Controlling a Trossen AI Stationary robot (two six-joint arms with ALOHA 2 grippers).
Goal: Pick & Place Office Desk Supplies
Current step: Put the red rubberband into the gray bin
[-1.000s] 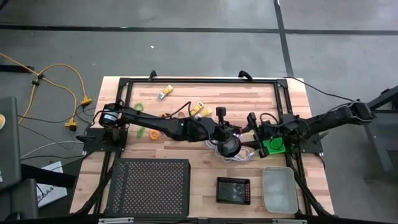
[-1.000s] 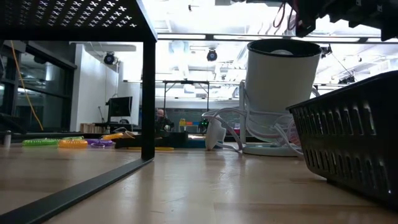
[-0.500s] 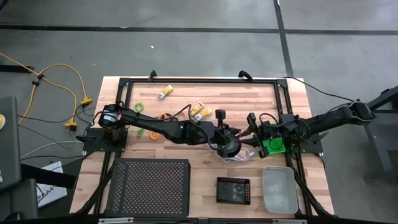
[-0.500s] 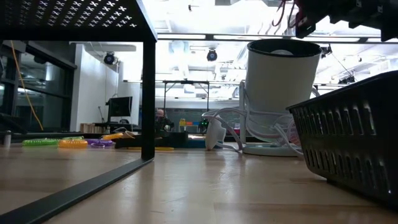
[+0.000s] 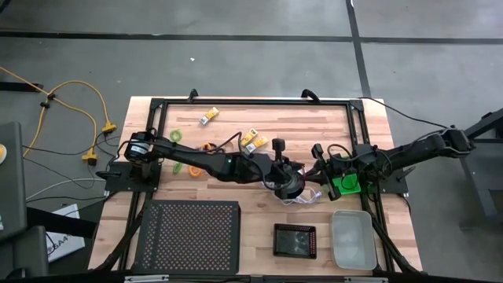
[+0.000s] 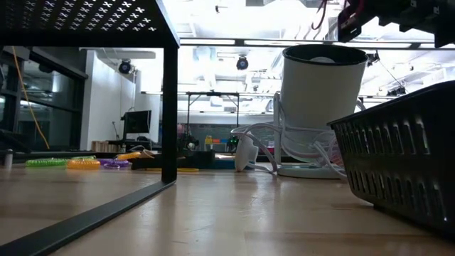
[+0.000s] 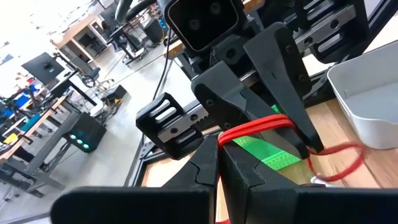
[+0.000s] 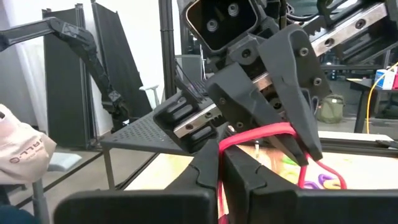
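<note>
Facing tip to tip, left gripper [image 5: 298,166] and right gripper [image 5: 315,171] both pinch 1 red loop [image 7: 258,126].

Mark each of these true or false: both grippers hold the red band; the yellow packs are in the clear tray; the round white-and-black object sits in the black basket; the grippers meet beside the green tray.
1. The left gripper and the right gripper are both shut on the red band. True.
2. The yellow packs lie in the clear tray. False: they lie on the bare table, near its far edge.
3. The round white-and-black object sits in the black basket. False: it stands on the table, under the left arm.
4. The grippers meet beside the green tray. True.
</note>
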